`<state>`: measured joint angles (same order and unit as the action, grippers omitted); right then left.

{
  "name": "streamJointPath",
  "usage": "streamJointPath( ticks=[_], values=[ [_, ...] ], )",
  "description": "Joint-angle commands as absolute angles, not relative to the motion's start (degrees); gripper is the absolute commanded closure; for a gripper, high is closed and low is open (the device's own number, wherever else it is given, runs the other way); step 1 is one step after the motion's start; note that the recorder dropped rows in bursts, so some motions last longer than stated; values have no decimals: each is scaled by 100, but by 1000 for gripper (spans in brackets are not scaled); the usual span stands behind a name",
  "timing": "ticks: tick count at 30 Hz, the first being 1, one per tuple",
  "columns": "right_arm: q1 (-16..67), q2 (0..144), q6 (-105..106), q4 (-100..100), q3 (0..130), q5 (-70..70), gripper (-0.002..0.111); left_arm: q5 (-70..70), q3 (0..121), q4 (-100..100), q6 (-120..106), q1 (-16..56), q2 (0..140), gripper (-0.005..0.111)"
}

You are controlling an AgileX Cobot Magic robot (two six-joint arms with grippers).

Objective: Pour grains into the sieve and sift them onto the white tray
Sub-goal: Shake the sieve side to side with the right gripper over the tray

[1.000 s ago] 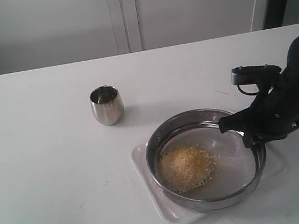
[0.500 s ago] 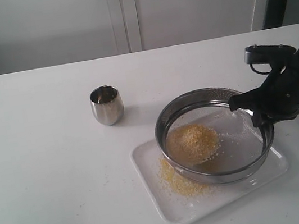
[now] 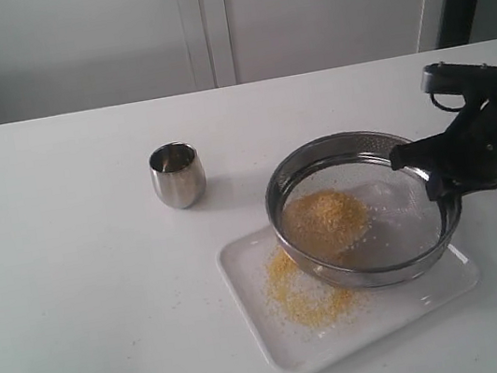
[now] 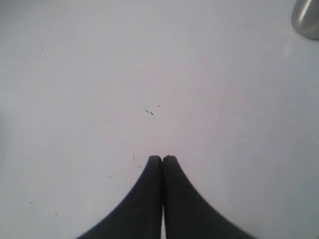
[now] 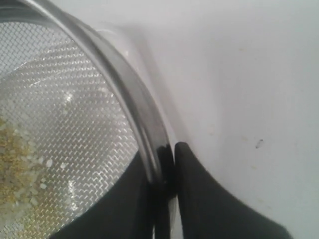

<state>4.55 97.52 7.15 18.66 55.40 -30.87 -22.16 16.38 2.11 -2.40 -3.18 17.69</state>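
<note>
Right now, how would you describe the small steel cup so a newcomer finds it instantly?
On the white table, look left of and behind the white tray and the wide sieve. Standing alone there is the small steel cup: rounded, shiny, upright, solid-walled, with no mesh.

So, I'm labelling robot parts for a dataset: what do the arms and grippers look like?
The left gripper has two smooth black fingers tapering to rounded tips. The right gripper looks the same. The right arm is bulky and black, with what looks like a black cable loop at its wrist. No markings show.
</note>
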Motion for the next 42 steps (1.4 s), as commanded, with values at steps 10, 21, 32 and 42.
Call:
streamJointPath(
  ticks=[10, 21, 32, 42],
  values=[
    [317, 9949, 2144, 3321, 5368, -3320, 108, -2230, 1599, 290, -258, -325, 1742, 107],
    [-106, 9958, 3881, 4600, 5258, -3155, 108, -2230, 1599, 290, -258, -325, 1742, 107],
    [-114, 9869, 4371, 4702, 5238, -3804, 108, -2230, 1599, 290, -258, -325, 1742, 107],
    [-405, 9666, 3565, 4215, 5126, -3337, 108, -2230, 1599, 290, -258, -325, 1742, 107]
  ],
)
